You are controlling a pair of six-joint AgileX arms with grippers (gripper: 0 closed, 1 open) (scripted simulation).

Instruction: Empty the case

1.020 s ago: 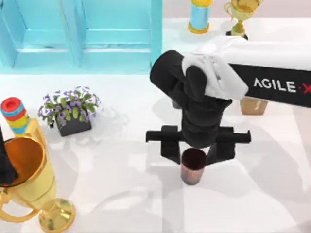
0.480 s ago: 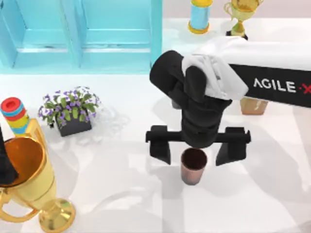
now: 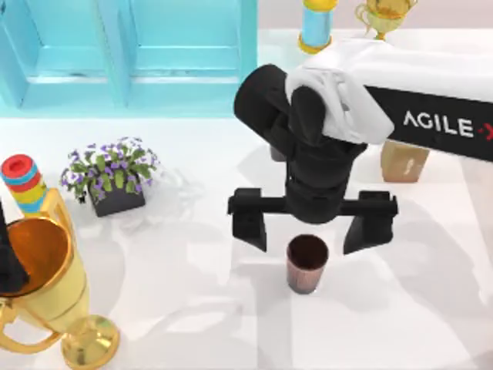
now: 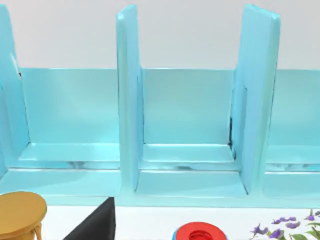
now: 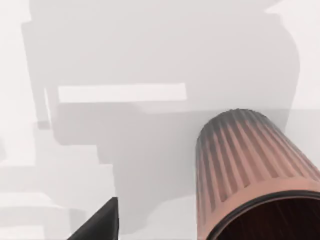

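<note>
White bench (image 3: 192, 308) carries the ribbed cup (image 3: 306, 263) clear of our case (image 3: 154, 54), so our right hand (image 3: 312, 231) hangs spread above it.

You are looking at a rendered test scene, not a real room: a plain white tabletop (image 3: 192, 308) with flat, clean surfaces and nothing behind it but a blank wall. Unrelated things stand on it like props: a turquoise case (image 3: 139, 54) at the far edge, gold trophies (image 3: 46, 285), a potted flower (image 3: 112, 177).
</note>
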